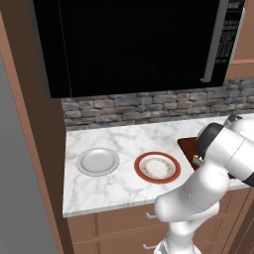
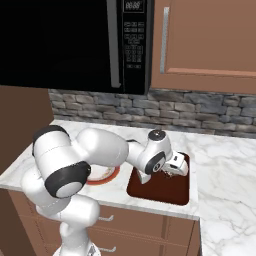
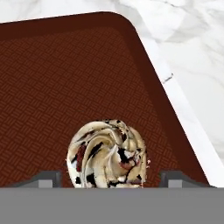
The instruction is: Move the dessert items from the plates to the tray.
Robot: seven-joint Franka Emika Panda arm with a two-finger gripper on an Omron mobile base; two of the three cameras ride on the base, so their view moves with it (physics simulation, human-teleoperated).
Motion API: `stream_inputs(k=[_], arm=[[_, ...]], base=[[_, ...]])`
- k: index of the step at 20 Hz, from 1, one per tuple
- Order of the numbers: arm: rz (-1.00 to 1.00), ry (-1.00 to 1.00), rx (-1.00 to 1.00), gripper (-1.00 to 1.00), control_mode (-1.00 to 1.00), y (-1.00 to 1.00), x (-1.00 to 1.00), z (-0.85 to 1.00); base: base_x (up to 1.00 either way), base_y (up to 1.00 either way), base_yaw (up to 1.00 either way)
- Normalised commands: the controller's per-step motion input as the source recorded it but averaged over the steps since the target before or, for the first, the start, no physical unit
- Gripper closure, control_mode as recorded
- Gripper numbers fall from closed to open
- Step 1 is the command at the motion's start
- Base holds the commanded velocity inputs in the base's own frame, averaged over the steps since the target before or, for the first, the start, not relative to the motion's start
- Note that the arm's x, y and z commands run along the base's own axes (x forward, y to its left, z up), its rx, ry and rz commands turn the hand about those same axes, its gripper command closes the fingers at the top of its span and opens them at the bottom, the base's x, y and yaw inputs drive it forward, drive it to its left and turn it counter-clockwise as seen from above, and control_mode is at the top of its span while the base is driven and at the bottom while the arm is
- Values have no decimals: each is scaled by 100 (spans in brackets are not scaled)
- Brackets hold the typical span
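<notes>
- Looking thru left base cam: silver-grey plate [image 1: 98,161] and red-rimmed plate [image 1: 157,166] are both sitting bare on the marble counter [image 1: 119,139], side by side; my arm is blocking most of the tray [image 1: 187,146]. A bit of the rainbow cake slice [image 1: 198,161] is peeking out at my elbow.
- Right base cam: I'm reaching my gripper [image 2: 175,170] low over the tray [image 2: 172,196], far edge.
- Hand cam: a swirled cupcake [image 3: 107,154] is sitting on the tray [image 3: 65,83] near its rounded corner, btwn my fingertips [image 3: 176,178]. Fingers are spread wide, clear of the cupcake on both sides.
</notes>
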Motion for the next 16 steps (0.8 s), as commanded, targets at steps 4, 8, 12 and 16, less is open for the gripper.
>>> stream_inputs(k=[4,8,12,16], arm=[[0,0,0,-100,-100,0,0,6],[-3,-3,2,-100,-100,0,-15,52],[-6,-14,0,-100,-100,0,-78,98],[-1,-32,0,-100,-100,0,-100,97]], base=[[0,0,0],[0,0,0],[0,0,0],[0,0,0]])
